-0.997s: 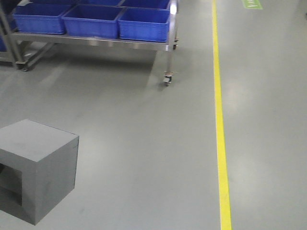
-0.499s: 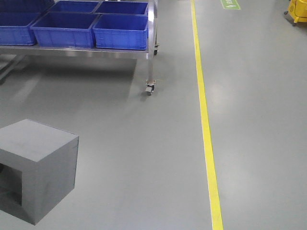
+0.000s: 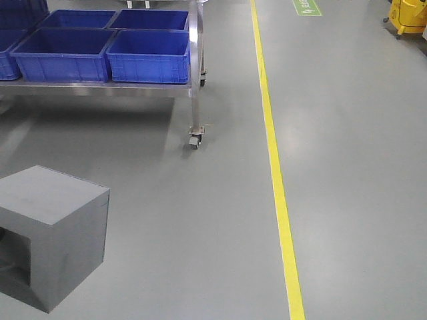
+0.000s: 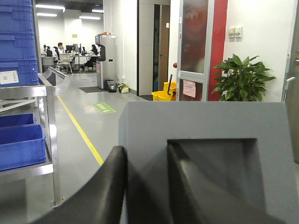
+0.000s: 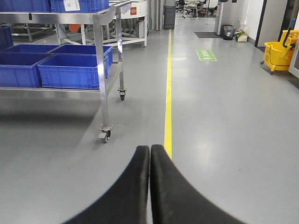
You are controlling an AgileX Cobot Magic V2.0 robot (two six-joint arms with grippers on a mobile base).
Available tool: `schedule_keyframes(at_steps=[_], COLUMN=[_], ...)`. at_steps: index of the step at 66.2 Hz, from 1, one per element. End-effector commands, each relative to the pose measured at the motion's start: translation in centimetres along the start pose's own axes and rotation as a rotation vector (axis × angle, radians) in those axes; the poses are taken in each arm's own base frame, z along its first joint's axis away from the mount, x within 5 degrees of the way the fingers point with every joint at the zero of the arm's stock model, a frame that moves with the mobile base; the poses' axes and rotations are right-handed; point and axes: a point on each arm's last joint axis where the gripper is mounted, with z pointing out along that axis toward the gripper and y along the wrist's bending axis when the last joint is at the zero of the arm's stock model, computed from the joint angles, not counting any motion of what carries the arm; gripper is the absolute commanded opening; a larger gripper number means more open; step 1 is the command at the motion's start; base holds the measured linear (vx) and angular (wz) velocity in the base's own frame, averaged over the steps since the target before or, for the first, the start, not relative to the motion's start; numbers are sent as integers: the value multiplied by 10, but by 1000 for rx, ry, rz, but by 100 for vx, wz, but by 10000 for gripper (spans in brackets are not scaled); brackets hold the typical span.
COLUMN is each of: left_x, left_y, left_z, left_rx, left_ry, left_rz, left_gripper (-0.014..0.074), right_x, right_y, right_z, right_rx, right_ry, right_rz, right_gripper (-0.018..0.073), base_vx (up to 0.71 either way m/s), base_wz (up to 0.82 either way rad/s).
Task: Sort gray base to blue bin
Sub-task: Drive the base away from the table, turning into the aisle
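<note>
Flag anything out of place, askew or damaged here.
Nothing stands out. The gray base sits level in the left gripper, whose fingers straddle one wall of its recess. The blue bins stand square on the cart, the floor shows no spill, and the right gripper is shut and empty.

Front view looks steeply downward; both wrist views sit low, apparently level; all three share the yellow line [image 3: 278, 193].
</note>
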Motion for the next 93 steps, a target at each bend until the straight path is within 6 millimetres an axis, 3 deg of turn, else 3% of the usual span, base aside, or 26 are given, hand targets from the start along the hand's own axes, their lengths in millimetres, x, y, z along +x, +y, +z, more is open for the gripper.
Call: schedule_keyframes(at_steps=[1, 93], left_x=[-20, -20], left_y=[-2, -2], left_z=[0, 0], left_rx=[16, 16], left_ry=[-134, -134], left_rz=[-12, -12], left_gripper=[-6, -6], right_x=[-3, -3], right_y=[0, 0], right_z=[0, 0], right_rx=[3, 3], right_ry=[-71, -71], right_rz=[-11, -11], right_gripper=[-9, -9], base_vx=[38, 40], base_wz=[-5, -1])
